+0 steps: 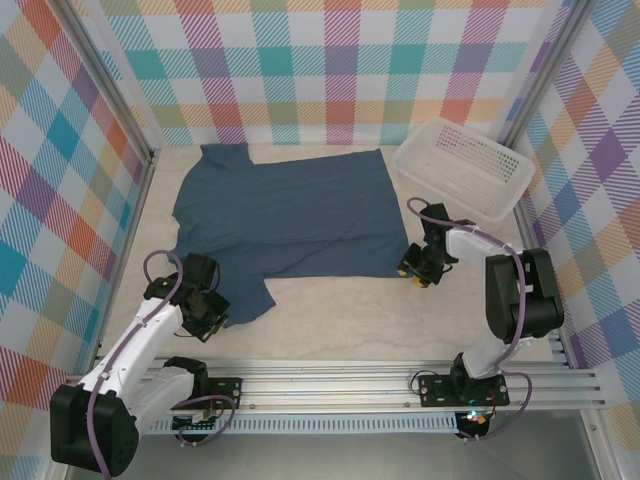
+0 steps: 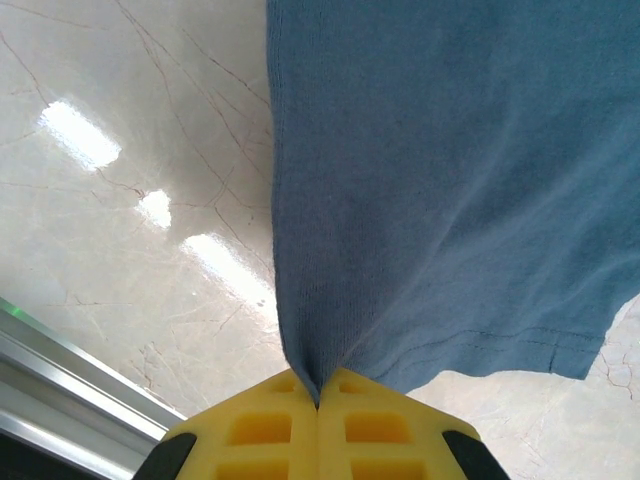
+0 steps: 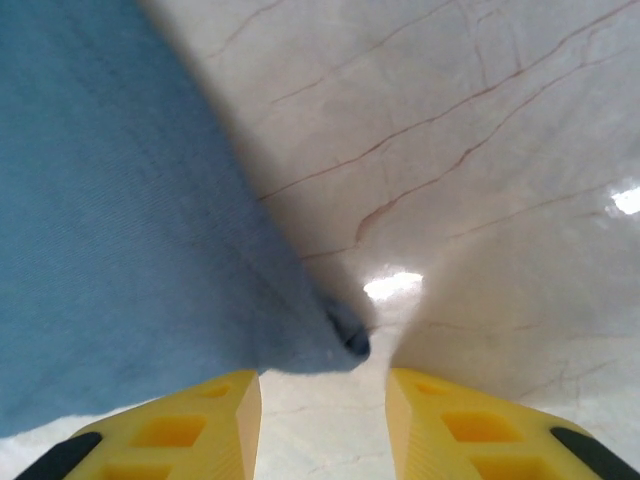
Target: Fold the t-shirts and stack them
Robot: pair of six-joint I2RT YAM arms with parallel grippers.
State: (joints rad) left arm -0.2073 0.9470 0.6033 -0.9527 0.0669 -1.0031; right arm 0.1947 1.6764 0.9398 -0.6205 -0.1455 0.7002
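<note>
Teal-blue cotton t-shirt (image 1: 285,210) lies flat, its sleeve edge clamped in the left gripper (image 2: 318,392). Its hem corner sits just ahead of the right gripper (image 3: 322,390), whose jaws stand apart. Closing short, that one could pinch nothing, and a one-sided lift would drag and skew the cloth.

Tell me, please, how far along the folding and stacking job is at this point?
Done: nothing is folded. The t-shirt lies spread flat on the table, and no stack is visible.
In hand: the left hand is shut on the near sleeve. The right hand is open, with the near hem corner just ahead of it.
Left: close the right hand on the corner, make the folds, then stack.
</note>
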